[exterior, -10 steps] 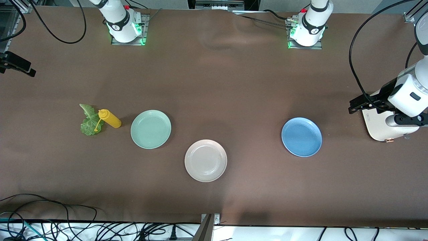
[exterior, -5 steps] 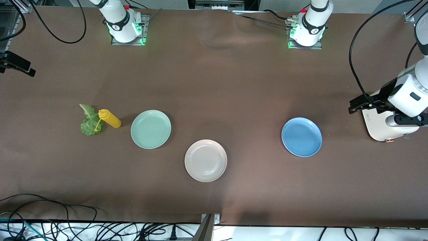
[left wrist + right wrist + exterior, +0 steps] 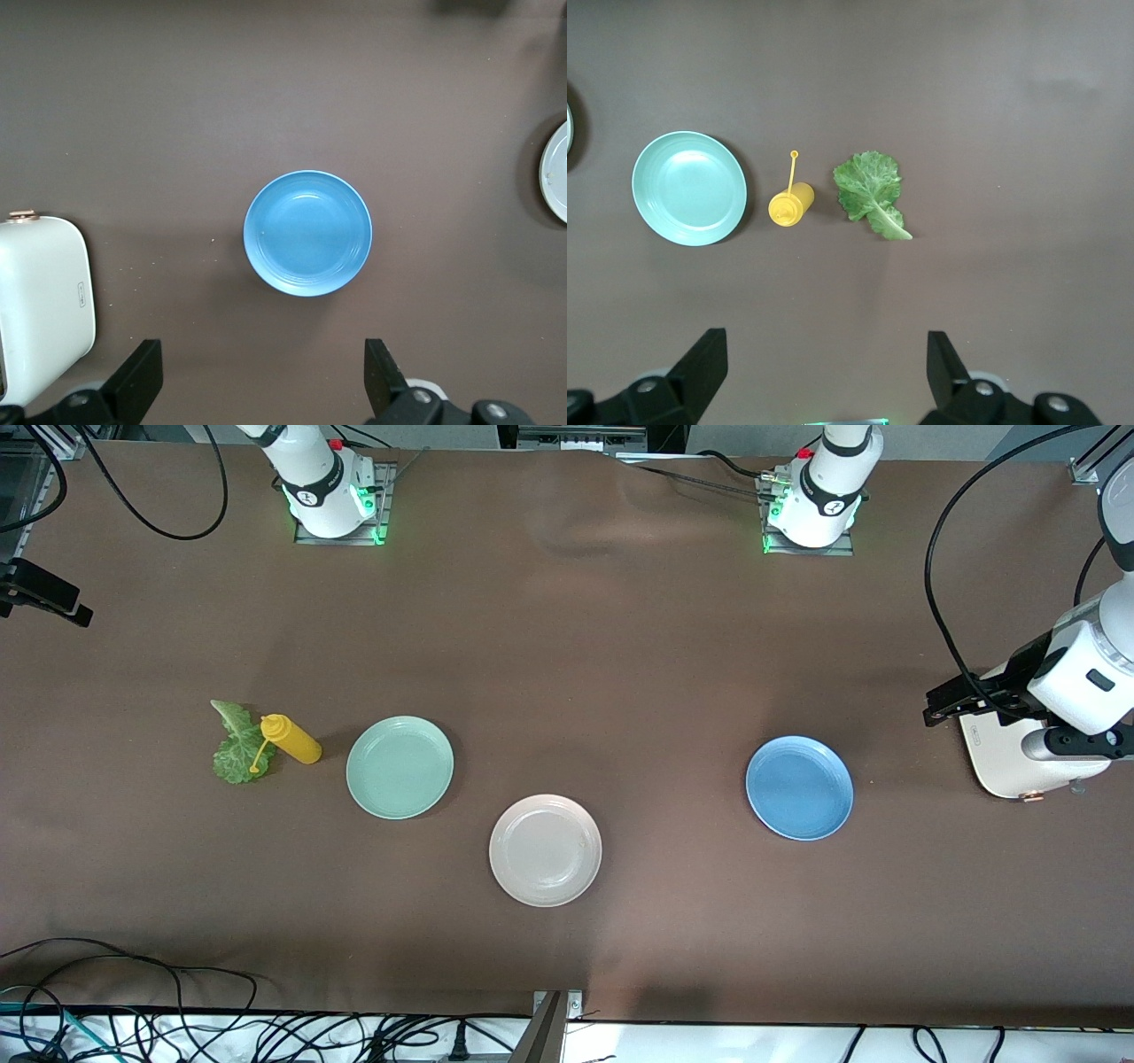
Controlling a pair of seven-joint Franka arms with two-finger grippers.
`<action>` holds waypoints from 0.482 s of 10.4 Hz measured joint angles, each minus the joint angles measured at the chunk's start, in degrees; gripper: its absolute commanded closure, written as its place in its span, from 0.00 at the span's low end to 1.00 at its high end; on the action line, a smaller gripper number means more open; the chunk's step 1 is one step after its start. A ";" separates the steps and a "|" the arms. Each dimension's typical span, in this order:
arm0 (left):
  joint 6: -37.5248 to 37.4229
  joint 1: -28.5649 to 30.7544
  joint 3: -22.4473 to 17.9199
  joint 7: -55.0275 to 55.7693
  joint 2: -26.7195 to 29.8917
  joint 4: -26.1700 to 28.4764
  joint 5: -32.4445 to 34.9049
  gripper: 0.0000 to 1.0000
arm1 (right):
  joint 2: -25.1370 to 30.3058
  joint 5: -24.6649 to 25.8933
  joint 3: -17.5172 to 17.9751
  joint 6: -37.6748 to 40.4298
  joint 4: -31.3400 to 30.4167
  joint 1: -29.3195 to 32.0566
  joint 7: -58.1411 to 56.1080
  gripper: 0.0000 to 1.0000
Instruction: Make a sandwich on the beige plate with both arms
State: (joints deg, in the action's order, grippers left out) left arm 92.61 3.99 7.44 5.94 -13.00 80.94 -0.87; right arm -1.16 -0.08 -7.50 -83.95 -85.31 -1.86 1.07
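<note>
The beige plate lies bare on the brown table, nearest the front camera, and its rim shows in the left wrist view. No sandwich is in view. A green lettuce leaf lies flat toward the right arm's end. My left gripper hangs open high over the table beside the blue plate, holding nothing. My right gripper is open too, high above the table by the lettuce. Both arms' bases and grippers show in the front view.
A yellow squeeze bottle lies beside the lettuce, then a mint-green plate. The blue plate sits toward the left arm's end. A white toaster stands past it, under my left arm. Cables run along the table's front edge.
</note>
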 measured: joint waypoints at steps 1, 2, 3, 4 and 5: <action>0.00 0.00 0.00 0.00 0.00 0.00 0.00 0.00 | 0.01 0.00 0.00 0.00 0.00 0.00 0.00 0.00; 0.00 0.00 0.00 0.00 0.00 0.00 0.00 0.00 | 0.02 0.00 0.00 0.00 0.00 0.00 0.00 0.00; 0.00 0.00 0.00 0.00 0.00 0.00 0.00 0.00 | 0.02 0.00 0.00 0.00 0.00 0.00 0.00 0.00; 0.00 0.00 0.00 0.00 0.00 0.00 0.00 0.00 | 0.02 0.00 0.00 0.00 0.00 0.00 0.00 0.00; 0.00 0.00 0.00 0.00 0.00 0.00 0.00 0.00 | 0.02 0.00 0.00 0.00 0.00 0.00 0.00 0.00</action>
State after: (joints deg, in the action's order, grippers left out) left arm 92.61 3.99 7.44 5.94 -13.00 80.94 -0.87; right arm -1.14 -0.08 -7.50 -83.95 -85.31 -1.86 1.07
